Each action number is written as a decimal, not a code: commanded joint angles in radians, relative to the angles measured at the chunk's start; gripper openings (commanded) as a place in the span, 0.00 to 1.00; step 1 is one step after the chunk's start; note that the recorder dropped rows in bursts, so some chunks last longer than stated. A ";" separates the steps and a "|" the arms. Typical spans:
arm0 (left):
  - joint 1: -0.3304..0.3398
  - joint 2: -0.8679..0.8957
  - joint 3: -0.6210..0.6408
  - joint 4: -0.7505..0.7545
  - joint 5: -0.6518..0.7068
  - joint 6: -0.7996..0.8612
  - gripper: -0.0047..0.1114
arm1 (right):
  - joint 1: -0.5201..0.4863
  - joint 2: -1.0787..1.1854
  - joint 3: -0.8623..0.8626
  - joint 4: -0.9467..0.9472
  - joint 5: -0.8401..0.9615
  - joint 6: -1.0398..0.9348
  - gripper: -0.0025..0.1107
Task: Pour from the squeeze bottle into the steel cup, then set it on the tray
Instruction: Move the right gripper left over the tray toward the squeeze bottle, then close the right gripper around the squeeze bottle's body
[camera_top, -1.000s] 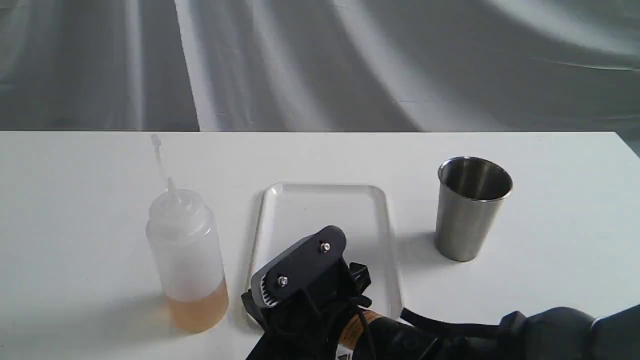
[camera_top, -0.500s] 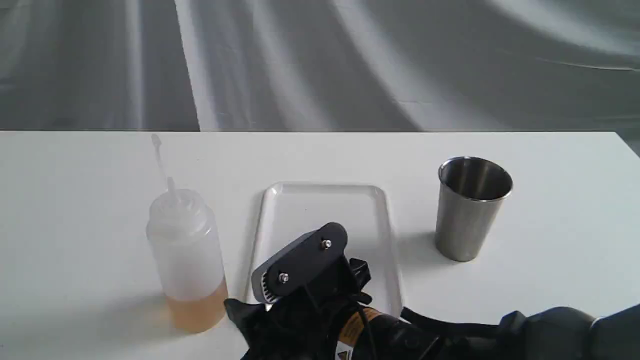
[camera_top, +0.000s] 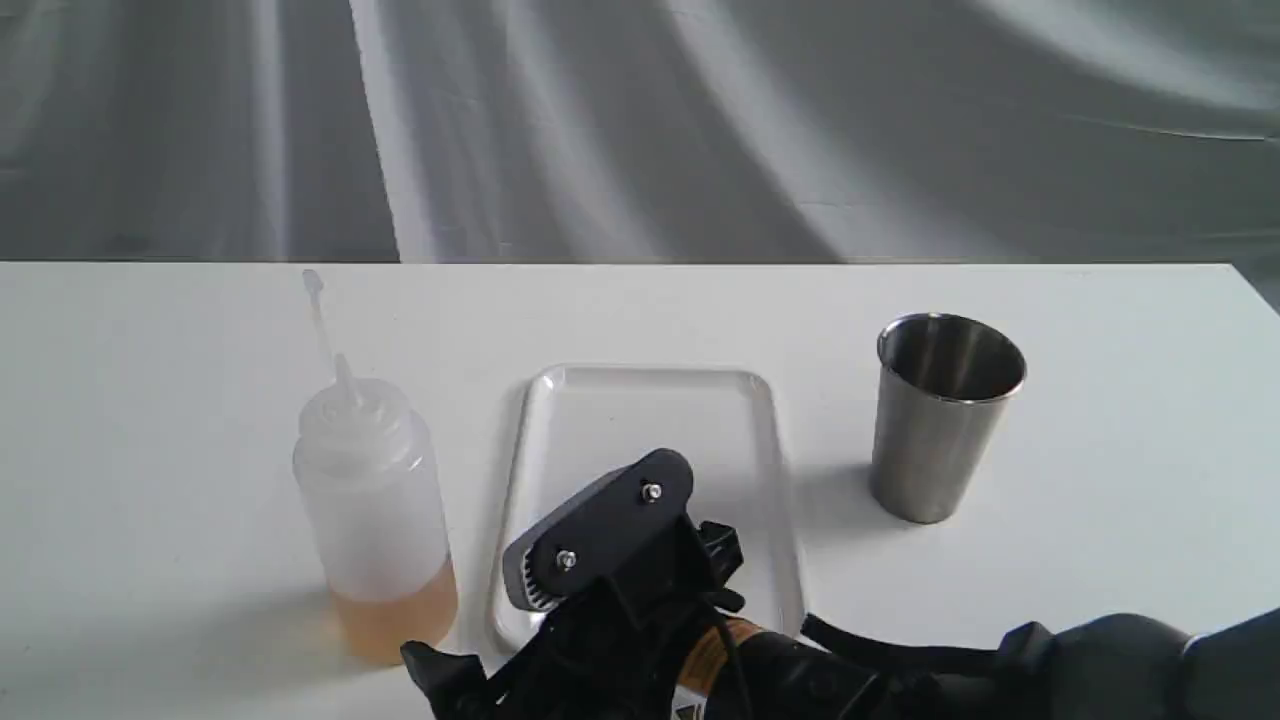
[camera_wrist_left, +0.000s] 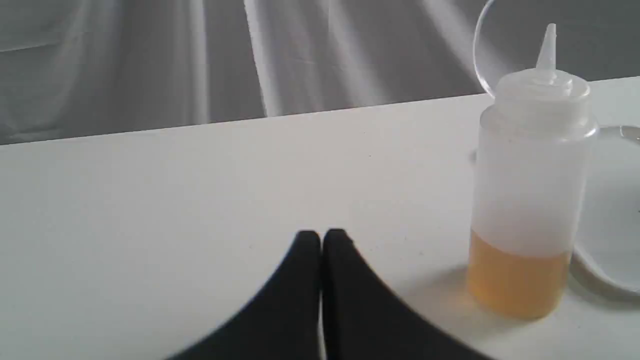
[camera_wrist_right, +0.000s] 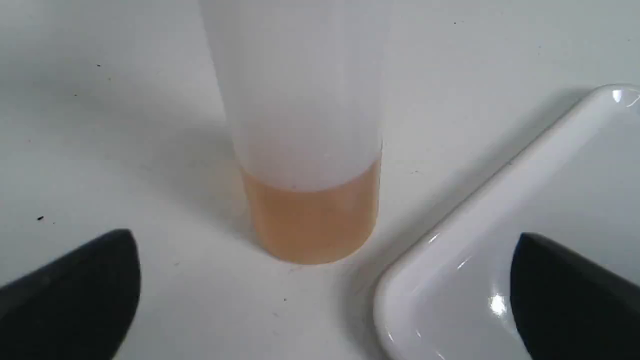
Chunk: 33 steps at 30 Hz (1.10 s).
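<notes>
Nearest, the right fingers (camera_wrist_right: 75, 285) are spread wide and hold nothing: one hangs over the near corner of the tray (camera_top: 650, 420), the other over bare worktop (camera_top: 150, 400). The bottle (camera_top: 372, 500) stands just ahead of the gap between them, untouched. The left fingers (camera_wrist_left: 300, 285) are pressed together on nothing, well above the worktop, off to the bottle's side and apart from it. The bottle is upright just left of the tray in the exterior view, with amber liquid in its lowest part. The tray lies flat mid-worktop. The cup (camera_top: 935, 430) stands upright to the tray's right, apart from it. Grey cloth (camera_top: 640, 130) hangs behind.
</notes>
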<state>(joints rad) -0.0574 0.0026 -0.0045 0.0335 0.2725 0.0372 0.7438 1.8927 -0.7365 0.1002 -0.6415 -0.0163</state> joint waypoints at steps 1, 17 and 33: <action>-0.006 -0.003 0.004 -0.001 -0.007 -0.005 0.04 | 0.003 0.000 0.001 -0.004 -0.001 -0.006 0.93; -0.006 -0.003 0.004 -0.001 -0.007 -0.003 0.04 | -0.008 0.117 -0.201 -0.004 0.081 -0.010 0.93; -0.006 -0.003 0.004 -0.001 -0.007 -0.001 0.04 | -0.008 0.325 -0.523 -0.004 0.189 -0.010 0.93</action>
<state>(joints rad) -0.0574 0.0026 -0.0045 0.0335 0.2725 0.0372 0.7419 2.2081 -1.2338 0.1002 -0.4709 -0.0224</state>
